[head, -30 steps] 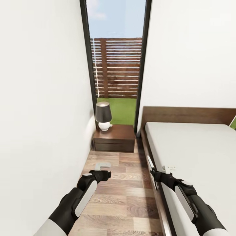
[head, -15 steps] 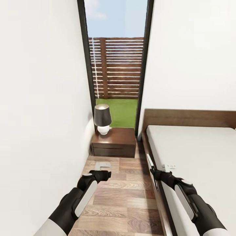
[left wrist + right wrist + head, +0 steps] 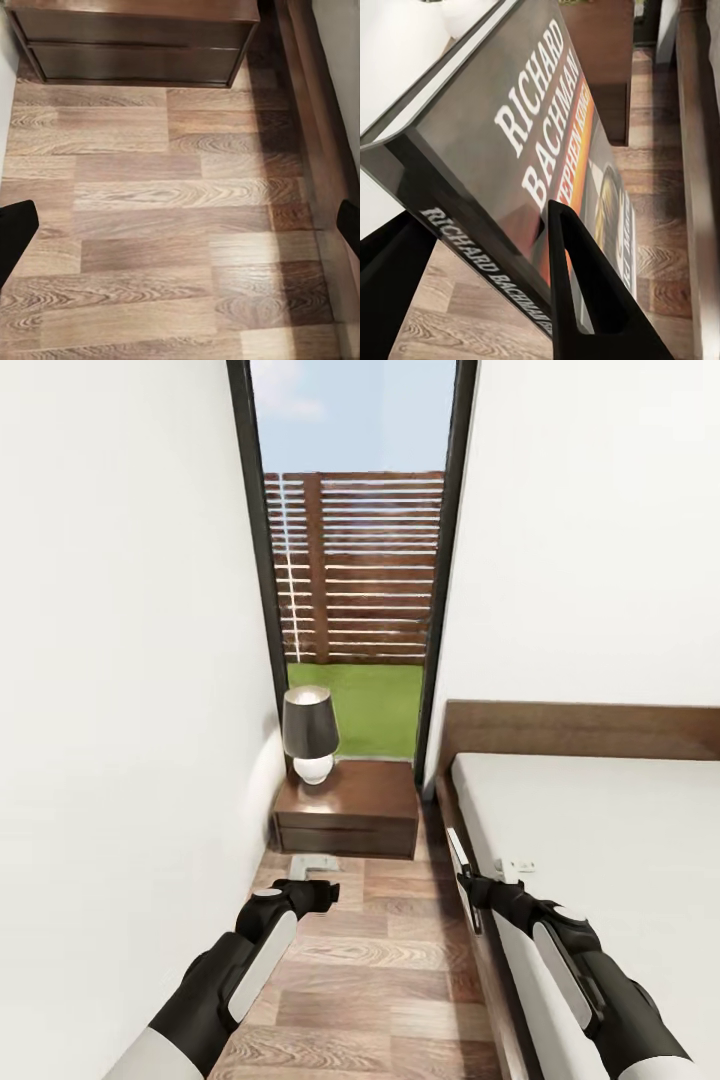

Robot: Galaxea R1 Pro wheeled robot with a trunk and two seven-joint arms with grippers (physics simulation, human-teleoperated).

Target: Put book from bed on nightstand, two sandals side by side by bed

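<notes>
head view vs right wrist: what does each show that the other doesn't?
Head view only: the lamp on the nightstand, the window with fence and grass, the bed mattress and headboard, both arms.

Right wrist only: the book close up, its cover reading "RICHARD BACHMAN", held between the right gripper jaws.

Both: wood-plank floor, the nightstand front, the bed's dark side rail.

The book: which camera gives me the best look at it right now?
The right wrist view: the book is close up, cover lettering readable, clamped between the right hand's fingers. In the head view the book is just a thin edge-on sliver at the right hand, beside the bed. The left wrist view looks at floor and nightstand.
</notes>
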